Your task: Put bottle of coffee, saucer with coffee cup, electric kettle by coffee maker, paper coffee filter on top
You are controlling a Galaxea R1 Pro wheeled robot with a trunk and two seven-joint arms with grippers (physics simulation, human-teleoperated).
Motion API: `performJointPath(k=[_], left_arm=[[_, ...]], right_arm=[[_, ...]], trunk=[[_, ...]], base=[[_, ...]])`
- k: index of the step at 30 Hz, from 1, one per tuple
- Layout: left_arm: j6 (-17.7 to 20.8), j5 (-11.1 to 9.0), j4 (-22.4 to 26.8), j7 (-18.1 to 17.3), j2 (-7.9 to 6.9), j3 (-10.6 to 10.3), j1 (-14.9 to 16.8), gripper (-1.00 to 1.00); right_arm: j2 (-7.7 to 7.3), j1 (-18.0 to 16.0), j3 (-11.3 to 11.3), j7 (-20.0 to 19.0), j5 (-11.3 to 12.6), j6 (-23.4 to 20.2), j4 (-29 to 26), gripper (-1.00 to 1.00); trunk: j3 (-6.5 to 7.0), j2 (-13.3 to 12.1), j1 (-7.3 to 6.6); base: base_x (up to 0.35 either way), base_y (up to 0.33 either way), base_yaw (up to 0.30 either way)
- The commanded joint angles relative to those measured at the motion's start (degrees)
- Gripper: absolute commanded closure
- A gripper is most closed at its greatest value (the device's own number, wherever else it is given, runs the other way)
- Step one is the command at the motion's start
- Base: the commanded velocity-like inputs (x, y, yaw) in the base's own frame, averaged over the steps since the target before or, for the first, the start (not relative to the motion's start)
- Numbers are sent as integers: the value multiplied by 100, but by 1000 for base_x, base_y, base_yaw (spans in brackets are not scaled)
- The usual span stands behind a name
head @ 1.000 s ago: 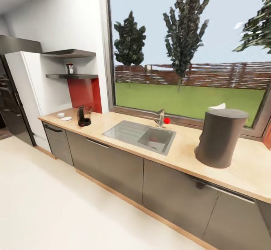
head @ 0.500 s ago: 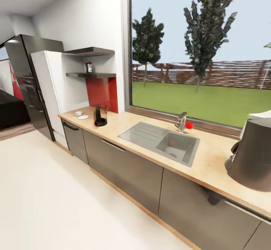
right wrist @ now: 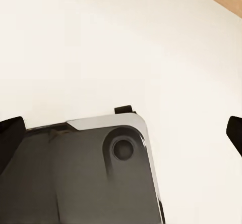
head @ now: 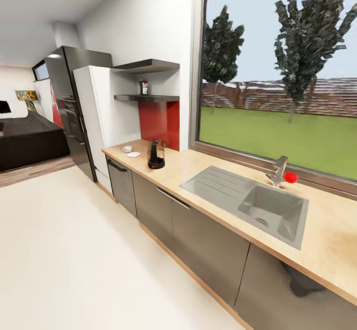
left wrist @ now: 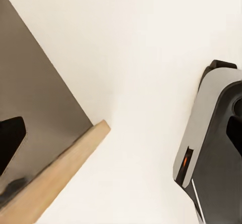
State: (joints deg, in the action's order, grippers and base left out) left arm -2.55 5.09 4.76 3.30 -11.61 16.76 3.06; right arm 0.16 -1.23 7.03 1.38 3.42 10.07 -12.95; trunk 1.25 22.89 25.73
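Countertop of light beige wood grain runs along the wall under the large window, on top of glossy grey cabinets. A steel sink with a ribbed draining board is set into it, with a metal tap behind and a small red ball just beside the tap.

At the far end of the countertop stands the rounded glass electric kettle with dark lower half and black handle. Beyond it lie the small flat white saucer and the tiny white coffee cup — the cup stands on the counter near the saucer, not on it. Above that end, two dark wall shelves hang over a red back panel, and on the lower shelf stands the small dark bottle of coffee with a white label. A white cupboard side and a tall black refrigerator close the row.

The left wrist view looks at the pale floor, a grey cabinet face with a wooden strip along its edge and part of the robot's grey and black base. The right wrist view shows the same base over the floor. In both wrist views only dark fingertips show at the picture edges — well apart, with nothing between them.
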Motion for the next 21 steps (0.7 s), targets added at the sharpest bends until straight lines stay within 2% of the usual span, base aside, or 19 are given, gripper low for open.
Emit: performJointPath(k=[1,8,21], left_arm=[[-24,53,-13,13,1,38,6,-100],[-26,53,-13,13,-5,38,3,-100],[-26,46,-10,13,1,46,7,-100]], right_arm=[[2,0,8,2,36,22,3,-100],[2,0,8,2,29,22,3,-100],[5,0,8,2,22,22,3,-100]], trunk=[[-4,3,5],[-22,3,5],[-55,3,5]], base=[[325,174,273],[301,203,273],[239,266,273]])
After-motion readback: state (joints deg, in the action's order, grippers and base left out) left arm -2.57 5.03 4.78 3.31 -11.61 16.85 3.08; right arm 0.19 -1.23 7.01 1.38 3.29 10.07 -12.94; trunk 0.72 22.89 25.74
